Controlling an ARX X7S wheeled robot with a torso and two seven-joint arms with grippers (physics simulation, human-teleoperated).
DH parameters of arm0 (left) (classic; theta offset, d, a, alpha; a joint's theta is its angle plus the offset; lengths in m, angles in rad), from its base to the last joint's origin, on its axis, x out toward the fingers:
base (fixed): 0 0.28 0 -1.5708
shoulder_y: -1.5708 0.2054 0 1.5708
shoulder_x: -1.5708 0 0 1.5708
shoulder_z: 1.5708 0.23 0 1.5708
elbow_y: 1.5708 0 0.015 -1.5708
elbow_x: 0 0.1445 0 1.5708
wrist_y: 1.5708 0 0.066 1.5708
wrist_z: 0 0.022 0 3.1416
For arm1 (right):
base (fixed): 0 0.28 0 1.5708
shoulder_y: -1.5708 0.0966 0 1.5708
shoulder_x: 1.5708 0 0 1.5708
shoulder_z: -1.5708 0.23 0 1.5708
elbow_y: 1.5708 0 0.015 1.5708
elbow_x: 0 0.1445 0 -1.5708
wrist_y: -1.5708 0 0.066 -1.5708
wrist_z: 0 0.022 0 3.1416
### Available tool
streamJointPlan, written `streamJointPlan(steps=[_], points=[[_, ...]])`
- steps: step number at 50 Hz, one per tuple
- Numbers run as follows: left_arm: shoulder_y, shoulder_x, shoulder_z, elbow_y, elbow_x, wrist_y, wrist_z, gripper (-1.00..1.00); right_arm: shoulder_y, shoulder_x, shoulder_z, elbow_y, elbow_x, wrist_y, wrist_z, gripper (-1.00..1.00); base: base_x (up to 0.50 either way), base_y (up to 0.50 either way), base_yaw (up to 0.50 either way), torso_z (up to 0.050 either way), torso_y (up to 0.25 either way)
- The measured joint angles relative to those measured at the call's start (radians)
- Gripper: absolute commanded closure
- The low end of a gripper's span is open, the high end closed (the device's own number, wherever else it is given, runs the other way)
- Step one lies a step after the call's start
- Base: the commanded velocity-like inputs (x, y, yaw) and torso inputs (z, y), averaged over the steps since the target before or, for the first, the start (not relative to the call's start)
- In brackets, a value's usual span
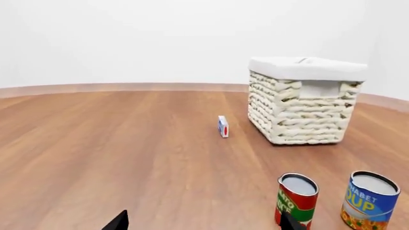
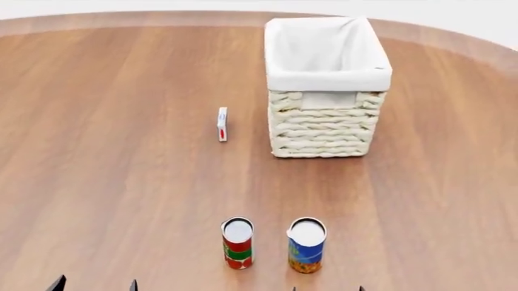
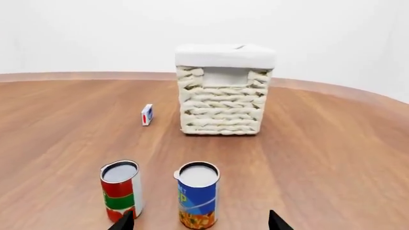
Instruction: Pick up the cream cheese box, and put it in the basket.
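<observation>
One basket point(image 2: 327, 115), one cream cheese box point(image 2: 222, 124) just beside the basket, and two cans: one red-green can point(image 2: 238, 244), one blue can point(image 2: 307, 245).

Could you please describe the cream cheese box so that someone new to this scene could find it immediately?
Start at the tall white wicker basket on the wooden table. Just to its left, apart from it, the cream cheese box stands on edge. It is thin, flat and white with blue and red marks, unlike the two round cans nearer the robot.

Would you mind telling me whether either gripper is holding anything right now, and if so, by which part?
Nothing is held. The cream cheese box stands alone on the table beside the basket, far from both grippers' fingertips, which are spread apart.
</observation>
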Motion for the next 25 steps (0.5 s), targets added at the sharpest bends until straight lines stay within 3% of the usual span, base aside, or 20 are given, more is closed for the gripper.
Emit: streamJointPlan(steps=[25], points=[[-0.008,-0.012,0.016,-0.015,-0.018,0.005,-0.014,-1.00,0.005,0.010,-0.027,0.011,-0.010,-0.004,0.028,-1.00,0.24,-0.13,0.00,0.000,0.000]])
